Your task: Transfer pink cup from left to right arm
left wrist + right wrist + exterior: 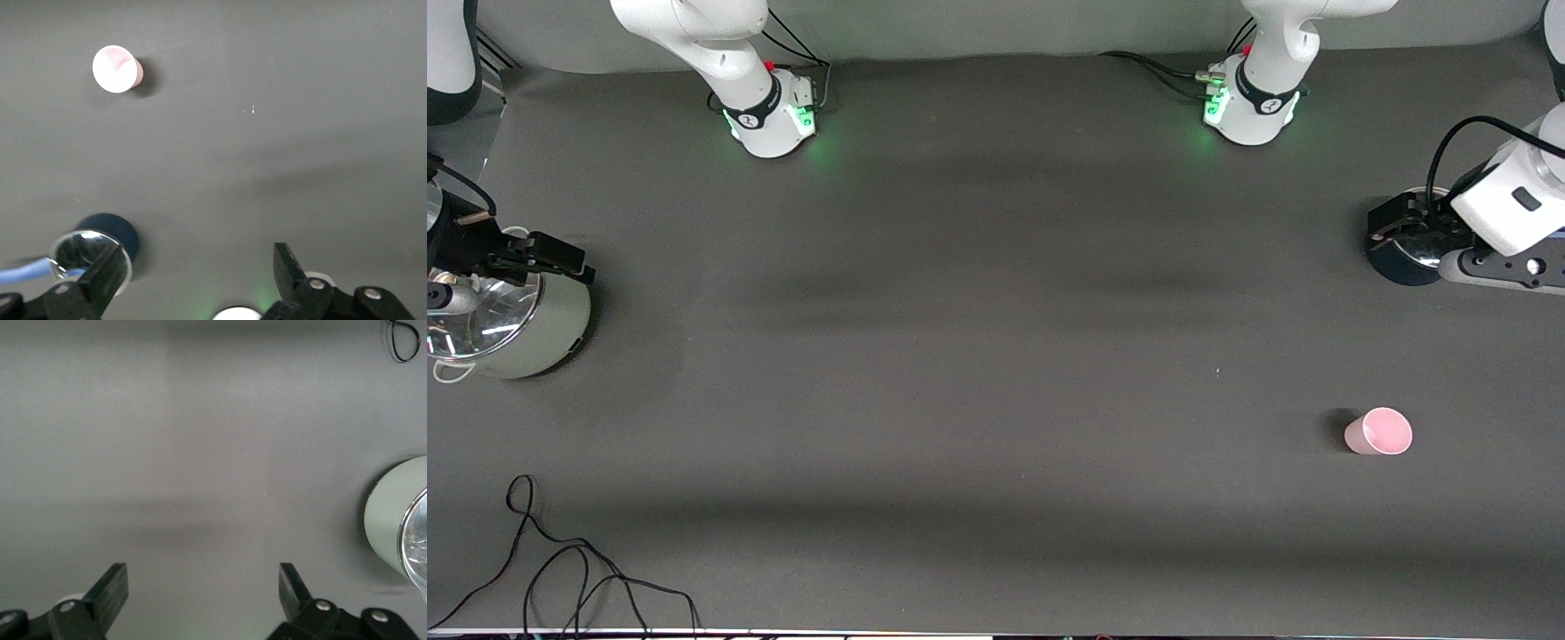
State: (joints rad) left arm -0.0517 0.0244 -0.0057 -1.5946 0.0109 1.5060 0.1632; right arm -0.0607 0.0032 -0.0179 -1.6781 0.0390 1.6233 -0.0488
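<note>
The pink cup (1378,432) stands upright toward the left arm's end of the table, untouched. The left gripper (190,273) hovers spread wide over a dark pot (1403,253); the right gripper (200,590), also spread, waits over a pale lidded pot (511,320). An off-centre descent could topple the light cup.

The pale green pot (511,324) is cut off by the front view's edge and partly covered by the right gripper (534,258). The dark saucepan (1405,253) is largely hidden under the left gripper (1400,222). The black cable (560,578) is cropped at the lower edge.
</note>
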